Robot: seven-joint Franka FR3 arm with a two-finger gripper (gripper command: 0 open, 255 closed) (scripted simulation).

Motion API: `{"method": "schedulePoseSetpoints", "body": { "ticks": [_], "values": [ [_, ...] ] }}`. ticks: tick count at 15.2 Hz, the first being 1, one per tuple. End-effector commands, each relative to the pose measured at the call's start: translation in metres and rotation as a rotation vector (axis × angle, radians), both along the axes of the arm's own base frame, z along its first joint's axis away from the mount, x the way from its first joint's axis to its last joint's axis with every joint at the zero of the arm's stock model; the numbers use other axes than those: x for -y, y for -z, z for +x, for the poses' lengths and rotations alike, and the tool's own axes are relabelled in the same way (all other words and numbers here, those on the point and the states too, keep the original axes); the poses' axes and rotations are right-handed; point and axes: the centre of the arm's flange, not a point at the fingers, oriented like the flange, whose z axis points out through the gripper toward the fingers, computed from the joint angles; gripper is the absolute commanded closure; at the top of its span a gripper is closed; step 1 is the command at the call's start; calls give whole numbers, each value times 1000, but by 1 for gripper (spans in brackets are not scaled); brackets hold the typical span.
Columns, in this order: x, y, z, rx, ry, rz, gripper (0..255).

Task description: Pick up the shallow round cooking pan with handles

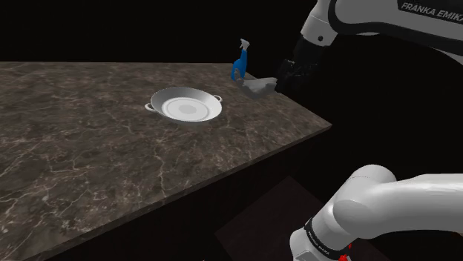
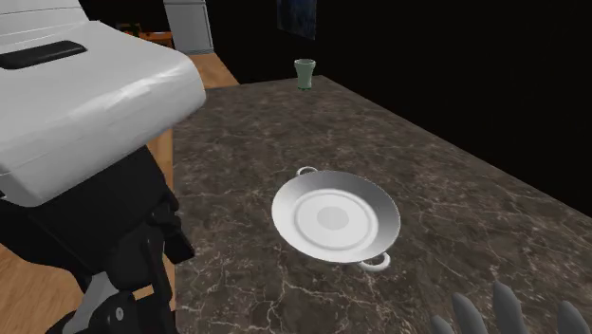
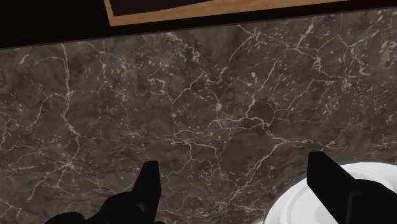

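Note:
The shallow round pan (image 1: 185, 107) is pale silver-white with two small loop handles and lies flat on the dark marble countertop (image 1: 89, 156). In the second exterior view the pan (image 2: 335, 220) sits mid-counter, one handle toward the far side and one toward the near side. My black gripper (image 1: 284, 78) hangs above the counter on the shoulder view's right of the pan, apart from it. In the wrist view the gripper (image 3: 238, 188) is open over bare marble, and the pan's rim (image 3: 296, 203) shows just behind one fingertip (image 3: 327, 181). Nothing is between the fingers.
A blue spray bottle (image 1: 239, 64) and a grey object (image 1: 257, 87) stand near the counter's far corner, close to my hand. A green cup (image 2: 304, 73) stands at the counter's far end. The counter edge (image 1: 297, 144) drops off toward the stand. Black area surrounds the counter.

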Motion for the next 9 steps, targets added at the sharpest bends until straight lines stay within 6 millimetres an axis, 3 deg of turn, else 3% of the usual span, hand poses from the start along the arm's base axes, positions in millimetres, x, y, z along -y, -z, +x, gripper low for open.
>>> {"method": "schedulePoseSetpoints", "body": {
  "ticks": [1, 9],
  "values": [
    [0, 0, 0, 0, 0, 0, 0],
    [28, 51, 103, -75, 80, 279, 0]
  ]
}}
